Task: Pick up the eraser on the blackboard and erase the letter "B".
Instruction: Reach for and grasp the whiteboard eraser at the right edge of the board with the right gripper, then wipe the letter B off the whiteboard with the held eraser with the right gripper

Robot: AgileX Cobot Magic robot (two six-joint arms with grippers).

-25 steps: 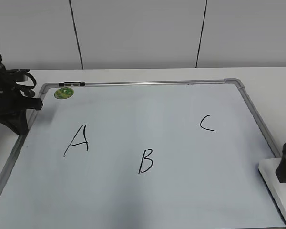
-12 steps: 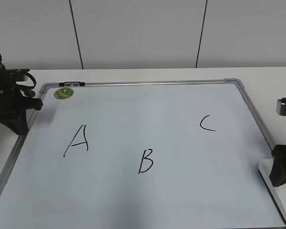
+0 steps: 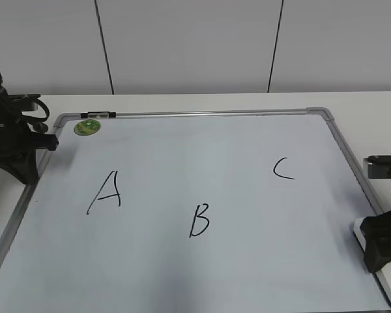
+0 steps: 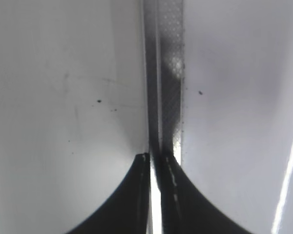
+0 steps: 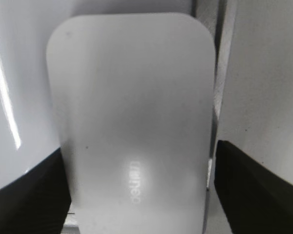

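Note:
The blackboard (image 3: 202,150) lies flat with a black "A" (image 3: 106,192), the letter "B" (image 3: 199,220) and a "C" (image 3: 283,169). The white eraser (image 3: 358,229) lies at the board's right edge, mostly hidden by my right gripper (image 3: 381,251). In the right wrist view the eraser (image 5: 132,97) fills the frame. My right gripper (image 5: 139,147) is open and straddles the eraser's long sides. Its right finger stands slightly off the eraser's side. My left gripper (image 3: 26,175) is shut and empty over the board's left frame (image 4: 161,73), far from the eraser.
A round green magnet (image 3: 87,127) sits at the board's far left corner. The grey frame (image 3: 352,163) runs along the right side beside the eraser. White table (image 3: 371,111) surrounds the board, with a white wall behind.
My right gripper has come down and a little leftward over the eraser, now covering most of it. The left arm, the letters and the board have not moved.

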